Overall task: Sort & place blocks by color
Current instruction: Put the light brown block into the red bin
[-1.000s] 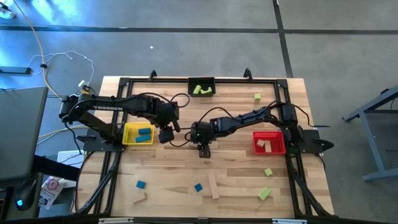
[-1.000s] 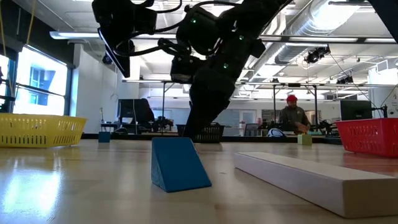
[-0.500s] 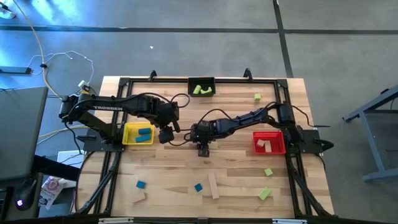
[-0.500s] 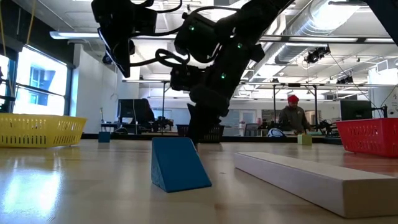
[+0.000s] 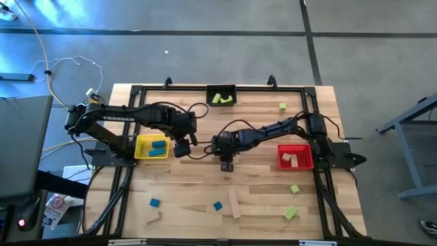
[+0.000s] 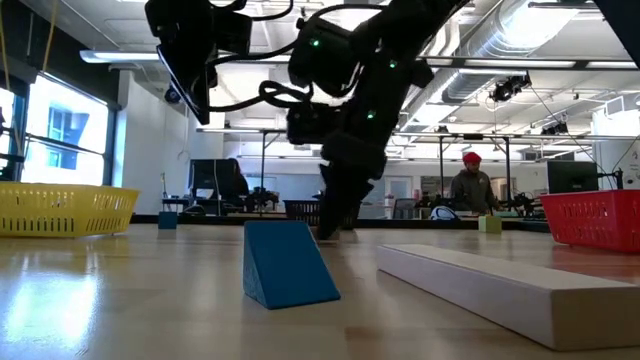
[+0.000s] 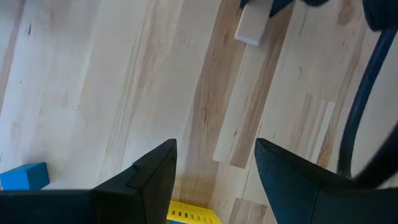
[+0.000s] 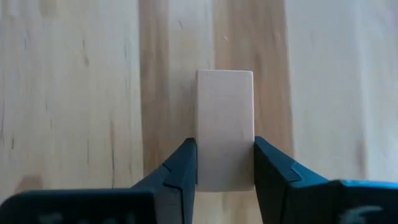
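My right gripper (image 8: 225,143) is shut on a plain light-wood block (image 8: 225,106) at mid-table (image 5: 227,164), between the yellow bin (image 5: 139,154) and the red bin (image 5: 305,164). My left gripper (image 7: 214,155) hangs open above the table beside the yellow bin's right side (image 5: 181,147), touching nothing. Loose on the near half lie blue blocks (image 5: 154,203) (image 5: 218,206), a wood bar (image 5: 234,203) and green blocks (image 5: 294,188) (image 5: 290,212). Another green block (image 5: 282,106) lies near the far edge. My right gripper pinches the wood block between its two fingers (image 8: 183,165), one on each long side (image 8: 208,165) near one end. The fingers come from above, slanting, and lie along the block. Whether the block is clear of the table, I cannot tell.
The yellow bin holds blue blocks (image 5: 158,147), the red bin wood pieces (image 5: 292,159), and the black bin (image 5: 209,90) at the far edge green ones (image 5: 220,99). In the low view a blue wedge (image 6: 285,262) and a wood bar (image 6: 500,290) lie close. A person (image 6: 472,185) stands beyond the table.
My right gripper has shifted a little toward the table's right edge and tipped further from pointing straight down. The left arm has kept still.
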`<action>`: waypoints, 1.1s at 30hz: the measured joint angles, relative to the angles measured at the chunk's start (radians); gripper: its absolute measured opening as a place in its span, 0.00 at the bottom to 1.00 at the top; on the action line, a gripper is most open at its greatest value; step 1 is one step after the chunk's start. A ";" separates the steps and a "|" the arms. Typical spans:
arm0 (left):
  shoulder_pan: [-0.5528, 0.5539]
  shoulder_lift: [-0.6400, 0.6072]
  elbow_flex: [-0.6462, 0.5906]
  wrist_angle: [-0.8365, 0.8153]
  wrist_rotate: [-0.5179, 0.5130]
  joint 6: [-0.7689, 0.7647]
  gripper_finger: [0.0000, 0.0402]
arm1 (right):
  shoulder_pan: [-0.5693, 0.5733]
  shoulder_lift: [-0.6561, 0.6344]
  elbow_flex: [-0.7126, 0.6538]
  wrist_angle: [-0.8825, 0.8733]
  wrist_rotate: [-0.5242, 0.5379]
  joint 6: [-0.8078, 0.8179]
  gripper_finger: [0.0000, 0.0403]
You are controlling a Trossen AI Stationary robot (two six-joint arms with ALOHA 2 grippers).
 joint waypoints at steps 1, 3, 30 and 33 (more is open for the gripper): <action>0.000 0.000 0.000 0.000 0.000 0.000 0.51 | 0.000 -0.010 -0.001 -0.025 0.009 0.005 0.24; 0.000 0.000 0.000 -0.001 0.000 0.000 0.51 | 0.000 -0.038 -0.001 -0.075 0.039 0.024 0.24; 0.000 0.000 0.000 -0.001 -0.127 0.034 0.51 | 0.089 -0.483 -0.328 -0.627 0.462 0.627 0.24; 0.000 0.000 0.000 -0.001 -0.127 0.034 0.51 | 0.105 -0.589 -0.406 -0.626 0.461 0.726 0.24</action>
